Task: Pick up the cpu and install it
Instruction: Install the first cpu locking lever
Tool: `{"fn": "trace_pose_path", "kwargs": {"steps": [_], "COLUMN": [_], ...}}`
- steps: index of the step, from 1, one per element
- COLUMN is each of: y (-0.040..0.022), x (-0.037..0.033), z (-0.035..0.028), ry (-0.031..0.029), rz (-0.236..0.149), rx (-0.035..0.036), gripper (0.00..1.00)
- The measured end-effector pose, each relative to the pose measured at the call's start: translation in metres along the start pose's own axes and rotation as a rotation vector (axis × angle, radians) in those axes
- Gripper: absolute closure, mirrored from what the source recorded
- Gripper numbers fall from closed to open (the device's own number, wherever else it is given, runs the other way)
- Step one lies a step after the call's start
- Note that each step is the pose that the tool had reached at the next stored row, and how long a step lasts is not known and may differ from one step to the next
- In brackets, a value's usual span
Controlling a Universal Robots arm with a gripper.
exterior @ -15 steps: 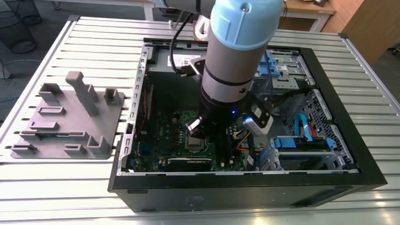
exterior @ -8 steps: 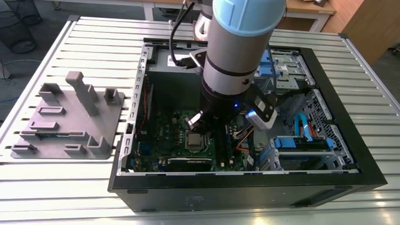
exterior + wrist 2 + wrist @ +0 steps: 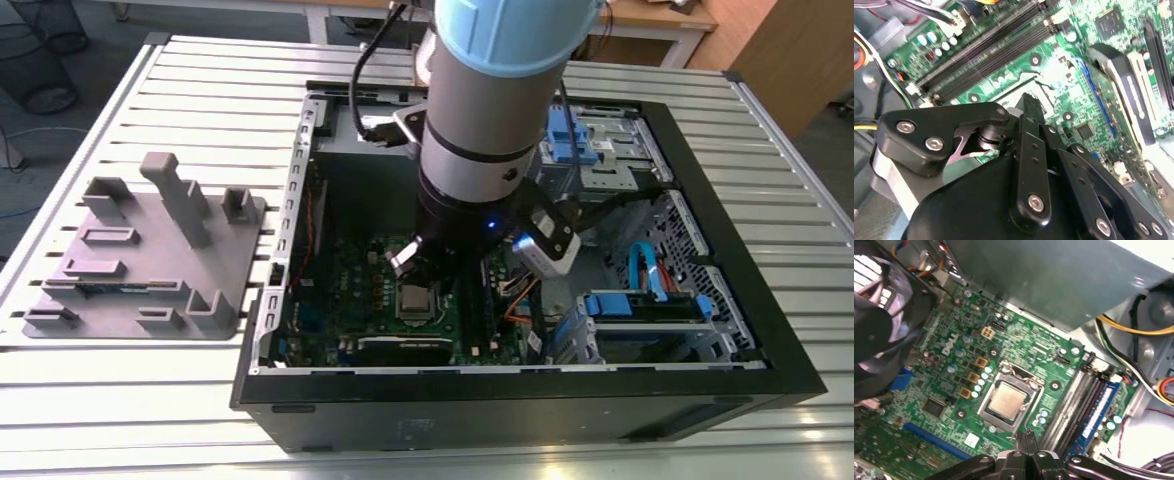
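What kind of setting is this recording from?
Probably a lab or workshop bench for PC assembly trials: an opened computer case lies on a slatted metal table, a grey parts fixture beside it, and the cpu sits in the motherboard socket.

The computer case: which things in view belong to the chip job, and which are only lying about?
For the job:
- chip, sitting in its socket
- green board
- claw, just beside the socket

Lying about:
- grey plastic stand, outside the case
- blue cables
- fan
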State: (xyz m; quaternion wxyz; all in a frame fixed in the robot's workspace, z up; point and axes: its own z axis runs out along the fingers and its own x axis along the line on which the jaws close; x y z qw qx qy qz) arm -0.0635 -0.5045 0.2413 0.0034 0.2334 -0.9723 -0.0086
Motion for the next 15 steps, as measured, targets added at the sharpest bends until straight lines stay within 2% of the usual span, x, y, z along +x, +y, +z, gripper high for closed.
{"fn": "trace_pose_path", "kwargs": {"steps": [3,15], "y": [0.0040,0.0042], "x": [0.0071,0.0075], "z": [0.0008,-0.0009], "ry": [-0.0027,-0.0033], "rz": [0.000,0.000], "rx": [0.0013,0.0016], "gripper": [0.89,0.89]}}
